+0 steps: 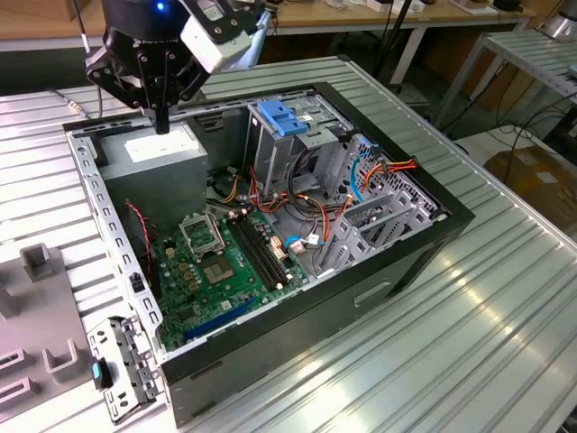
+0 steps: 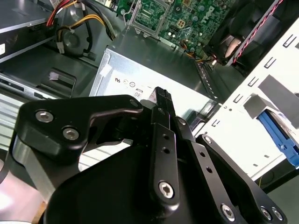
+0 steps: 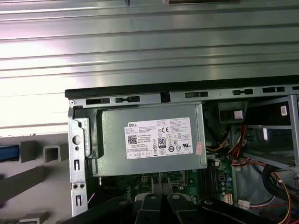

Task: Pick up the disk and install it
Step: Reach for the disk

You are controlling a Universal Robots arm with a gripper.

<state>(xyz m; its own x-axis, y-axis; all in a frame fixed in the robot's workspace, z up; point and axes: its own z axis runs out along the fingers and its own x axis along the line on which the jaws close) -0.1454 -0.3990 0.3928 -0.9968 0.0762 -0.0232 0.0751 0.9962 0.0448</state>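
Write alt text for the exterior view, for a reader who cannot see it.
A black robot gripper, shut and empty, hangs over the grey metal power supply box in an open black desktop computer case on a ribbed metal table. Inside are a green motherboard and a light-blue ridged plastic latch plate.

We are looking across a ribbed metal tabletop; light is glaring off its grooves in pale bands. Behind it a wooden workbench is standing on white legs. At the exterior view's right a second ribbed table is standing, dark cables are trailing over the pale floor, and a cardboard box is sitting nearby.
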